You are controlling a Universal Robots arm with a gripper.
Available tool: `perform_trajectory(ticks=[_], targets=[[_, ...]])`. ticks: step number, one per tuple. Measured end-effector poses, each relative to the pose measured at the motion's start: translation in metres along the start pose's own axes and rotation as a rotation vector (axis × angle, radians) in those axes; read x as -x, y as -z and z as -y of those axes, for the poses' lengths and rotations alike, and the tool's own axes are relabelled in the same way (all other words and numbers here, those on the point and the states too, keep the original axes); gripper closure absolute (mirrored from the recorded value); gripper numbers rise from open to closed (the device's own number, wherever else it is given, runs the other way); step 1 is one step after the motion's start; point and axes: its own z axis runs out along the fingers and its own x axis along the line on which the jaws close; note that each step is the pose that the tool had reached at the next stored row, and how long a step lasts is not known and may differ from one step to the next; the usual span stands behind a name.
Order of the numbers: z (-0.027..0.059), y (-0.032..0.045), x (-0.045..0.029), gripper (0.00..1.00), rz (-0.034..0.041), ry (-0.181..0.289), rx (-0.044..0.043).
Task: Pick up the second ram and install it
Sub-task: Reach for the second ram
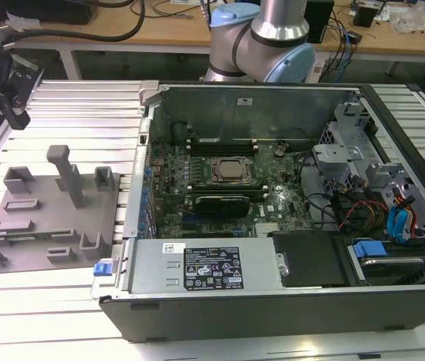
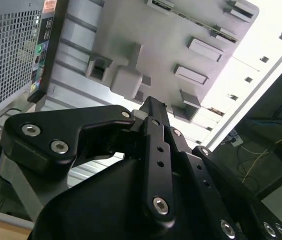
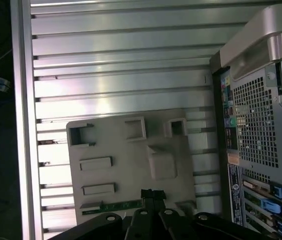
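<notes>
Tool (image 3: pixel 153 194) pinched narrow; in first wrist view the second ram (image 3: pixel 113 205) lies just beside.

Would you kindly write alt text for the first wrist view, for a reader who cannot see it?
The gripper hangs over the edge of a grey fixture plate, close to a green memory stick lying along that edge. The plate rests on a ribbed aluminium table, beside the rear panel of a computer case.

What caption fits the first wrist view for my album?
Gripper above the grey fixture plate, near the green ram, beside the computer case.
</notes>
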Motion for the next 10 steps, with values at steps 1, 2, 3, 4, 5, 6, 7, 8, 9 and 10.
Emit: perform_trajectory(ticks=[1,2,3,4,5,6,7,8,9,10], targets=[[0.0002,-0.0001,-0.0030,0.92,0.0000,0.000,-0.0001],[0.0004,-0.0002,-0.0050,0.92,0.0001,0.000,0.0000],[0.0007,-0.0004,-0.0090,0.92,0.0001,0.000,0.0000],[0.0009,-0.0005,-0.0100,0.92,0.0001,0.000,0.0001],[0.0019,-0.0004,-0.0101,0.92,-0.0001,0.000,0.0000],[0.0031,-0.0005,-0.0103,0.92,-0.0001,0.000,0.0000],[0.0048,-0.0004,-0.0105,0.92,-0.0001,0.000,0.0000],[0.0083,-0.0005,-0.0106,0.92,0.0000,0.000,0.0000],[0.0107,-0.0005,-0.0107,0.92,-0.0001,0.000,0.0000],[0.0180,-0.0007,-0.0109,0.92,0.0001,0.000,0.0001]])
